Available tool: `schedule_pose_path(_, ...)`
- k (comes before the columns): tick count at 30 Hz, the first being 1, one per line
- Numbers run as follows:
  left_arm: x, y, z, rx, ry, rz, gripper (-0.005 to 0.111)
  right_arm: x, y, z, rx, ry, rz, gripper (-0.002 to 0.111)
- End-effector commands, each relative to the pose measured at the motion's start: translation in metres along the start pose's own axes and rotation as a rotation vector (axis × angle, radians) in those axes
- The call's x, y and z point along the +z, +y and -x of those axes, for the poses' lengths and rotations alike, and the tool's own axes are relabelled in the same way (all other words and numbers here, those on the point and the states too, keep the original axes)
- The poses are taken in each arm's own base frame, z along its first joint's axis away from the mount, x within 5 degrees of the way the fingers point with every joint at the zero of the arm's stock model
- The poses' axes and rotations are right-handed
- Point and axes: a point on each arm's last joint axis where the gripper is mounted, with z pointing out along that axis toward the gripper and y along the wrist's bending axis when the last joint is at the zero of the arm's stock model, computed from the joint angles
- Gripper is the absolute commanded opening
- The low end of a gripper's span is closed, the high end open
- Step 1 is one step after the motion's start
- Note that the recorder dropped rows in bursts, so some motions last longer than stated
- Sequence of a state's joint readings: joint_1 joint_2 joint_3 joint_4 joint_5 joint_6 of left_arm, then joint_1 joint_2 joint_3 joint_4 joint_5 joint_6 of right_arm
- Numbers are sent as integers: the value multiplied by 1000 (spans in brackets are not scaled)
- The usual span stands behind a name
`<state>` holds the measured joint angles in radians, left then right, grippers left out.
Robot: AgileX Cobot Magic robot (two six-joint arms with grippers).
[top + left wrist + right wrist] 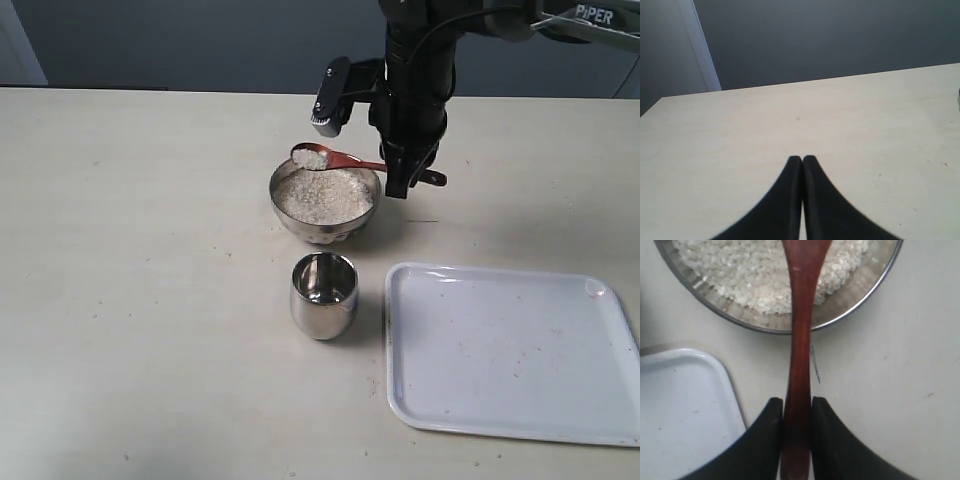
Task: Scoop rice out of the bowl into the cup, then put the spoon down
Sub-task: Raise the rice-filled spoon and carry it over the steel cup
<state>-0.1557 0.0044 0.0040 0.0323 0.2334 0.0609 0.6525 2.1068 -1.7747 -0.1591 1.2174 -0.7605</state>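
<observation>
The pale counter (150, 300) carries the bowl (325, 232) toward its far edge. Your right fingers (760, 440) grip the spoon (340, 159), loaded with rice (312, 158), above it. Next you should carry it level to the cup (323, 300) just beside, then tip. Your left fingers (785, 200) are clenched, empty.

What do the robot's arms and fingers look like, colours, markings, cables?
The right arm is black and chunky, with a thin black cable arcing by it and white PIPER lettering on a grey link. A black boxy camera sits off its wrist. The left fingers and right fingers are black, curved, tapering to blunt tips. The rest of the left arm is unseen.
</observation>
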Motion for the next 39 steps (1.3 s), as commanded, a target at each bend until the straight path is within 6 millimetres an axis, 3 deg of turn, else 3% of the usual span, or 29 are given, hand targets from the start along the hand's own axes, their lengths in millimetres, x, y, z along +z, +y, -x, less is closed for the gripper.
schedule_pose_path(1, -1, 0, 2, -5, -10, -4, 1, -4, 1, -4, 11, -5, 7, -1)
schedule_pose_path(11, -1, 0, 2, -5, -10, -4, 1, 2, 17, -18, 16, 40, 55, -1)
schedule_pose_path(18, -1, 0, 2, -5, -10, -4, 1, -6, 23, -25, 56, 34, 57, -1)
schedule_pose_path(39, -1, 0, 2, -5, -10, -4, 1, -33, 73, -63, 120, 6, 147, -1)
